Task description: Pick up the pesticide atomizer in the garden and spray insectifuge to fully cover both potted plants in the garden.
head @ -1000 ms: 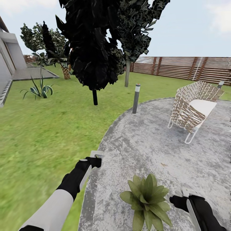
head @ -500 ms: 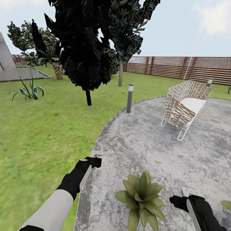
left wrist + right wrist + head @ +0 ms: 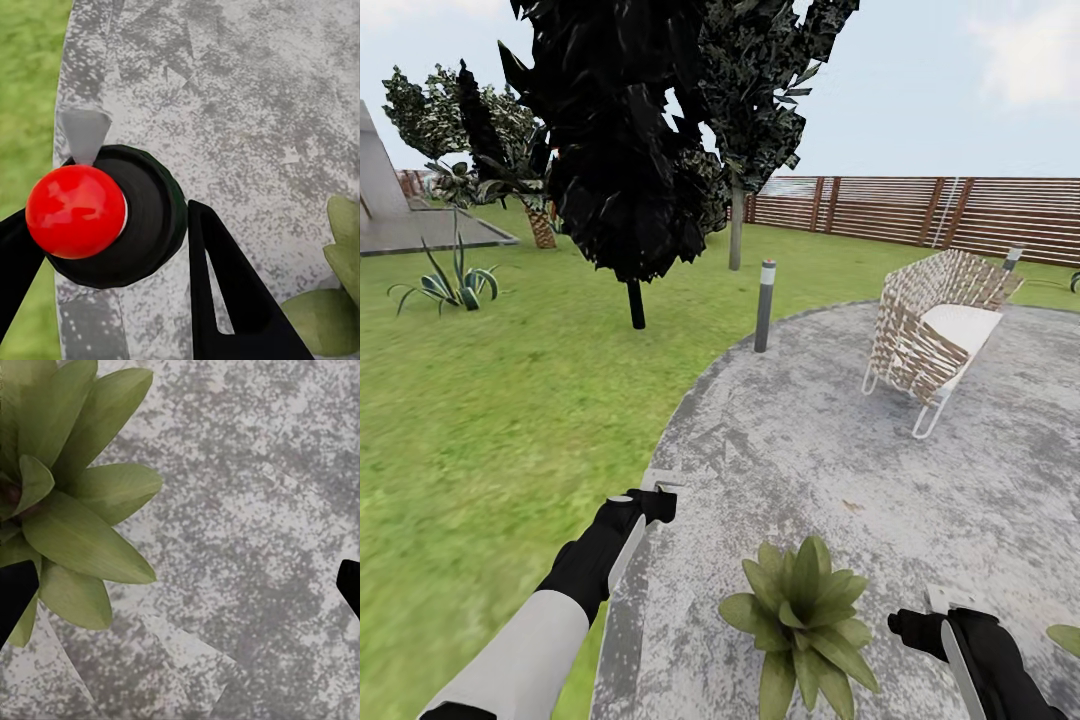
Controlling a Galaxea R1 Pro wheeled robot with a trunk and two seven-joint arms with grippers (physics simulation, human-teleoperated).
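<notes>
My left gripper [image 3: 650, 500] is low at the left, over the edge of the paved circle, shut on the pesticide atomizer [image 3: 662, 484], whose pale grey nozzle head pokes out past the fingers. In the left wrist view the atomizer [image 3: 105, 217] appears as a red knob on a black round body with a grey spout, between the two black fingers. One potted plant [image 3: 802, 618], a rosette of broad green leaves, stands on the paving between my arms. A leaf of a second potted plant [image 3: 1065, 637] reaches in at the right edge. My right gripper [image 3: 180, 592] hangs open beside the first potted plant [image 3: 67, 510].
A grey paved circle [image 3: 840, 440] lies ahead, grass [image 3: 490, 400] to its left. A woven chair [image 3: 935, 330] stands at the right, a bollard lamp [image 3: 764, 305] at the paving's far edge, dark trees [image 3: 630, 150] behind, a spiky plant [image 3: 450, 285] far left, and a wooden fence [image 3: 940, 210] at the back.
A second ago the camera turned right, shifting the scene left and bringing the second plant's leaf into view. Over the last half second nothing has moved.
</notes>
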